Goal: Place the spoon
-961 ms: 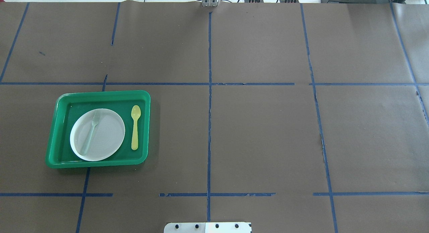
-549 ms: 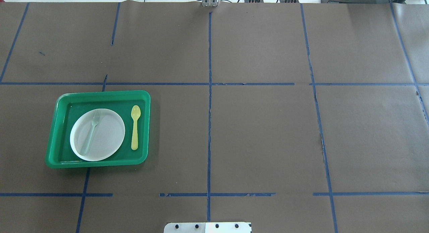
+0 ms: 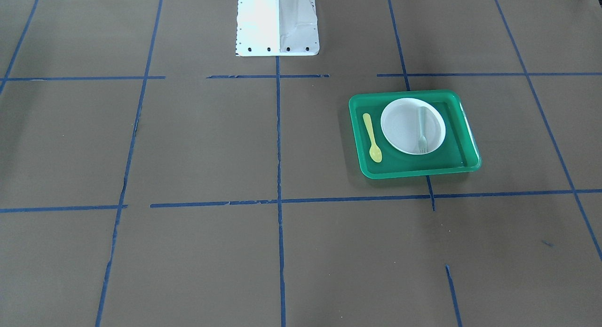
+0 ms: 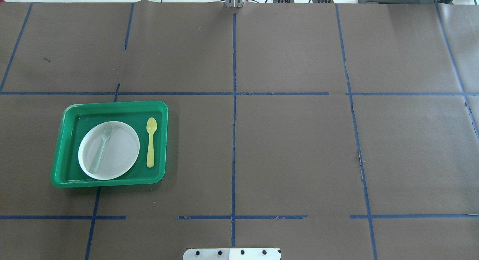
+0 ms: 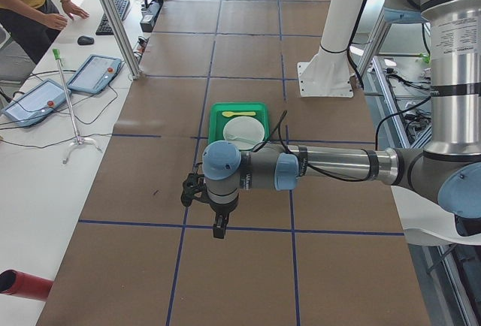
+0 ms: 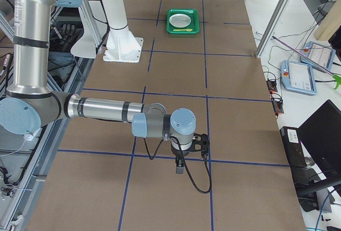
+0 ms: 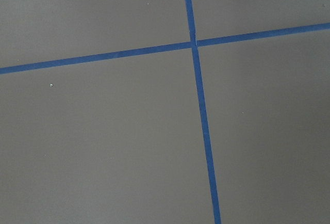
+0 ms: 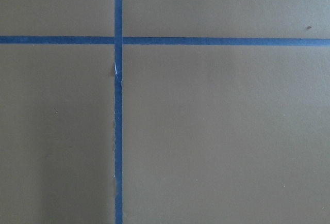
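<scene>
Spoon [image 4: 150,142] lies in green tray [image 4: 112,104] beside plate [image 4: 123,152].

On my right wrist feed I saw the brown table covering [image 8: 216,131] filling the frame. Two blue tape lines [image 8: 206,41] crossed in the upper left, and a small dark speck [image 8: 308,27] sat at upper right.

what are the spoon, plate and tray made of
The spoon looks like thin moulded plastic, uniform matte yellow. The plate seems white plastic, possibly foam; smooth, faint sheen. The tray is probably glossy green plastic: light glares on its floor and rim.
</scene>
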{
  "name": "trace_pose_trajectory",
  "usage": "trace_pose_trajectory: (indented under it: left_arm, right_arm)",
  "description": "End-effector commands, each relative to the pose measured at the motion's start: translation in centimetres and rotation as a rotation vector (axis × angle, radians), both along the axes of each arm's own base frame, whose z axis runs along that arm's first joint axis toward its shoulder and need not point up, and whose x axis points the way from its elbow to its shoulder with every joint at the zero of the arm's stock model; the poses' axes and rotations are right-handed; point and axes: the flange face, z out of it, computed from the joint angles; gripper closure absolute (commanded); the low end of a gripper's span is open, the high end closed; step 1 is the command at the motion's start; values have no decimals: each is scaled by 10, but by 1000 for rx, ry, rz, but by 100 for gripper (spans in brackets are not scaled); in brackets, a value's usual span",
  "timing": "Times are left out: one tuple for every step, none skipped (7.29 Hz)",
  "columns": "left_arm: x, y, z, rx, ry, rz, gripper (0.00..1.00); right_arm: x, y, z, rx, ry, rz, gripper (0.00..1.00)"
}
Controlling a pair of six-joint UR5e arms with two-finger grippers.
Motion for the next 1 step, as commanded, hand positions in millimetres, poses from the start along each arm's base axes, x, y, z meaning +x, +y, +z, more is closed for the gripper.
trace_pose_trajectory:
  left_arm:
    - [-2,0,2,-4,0,-4,0]
  right_arm:
    - [0,0,0,0,0,0,0]
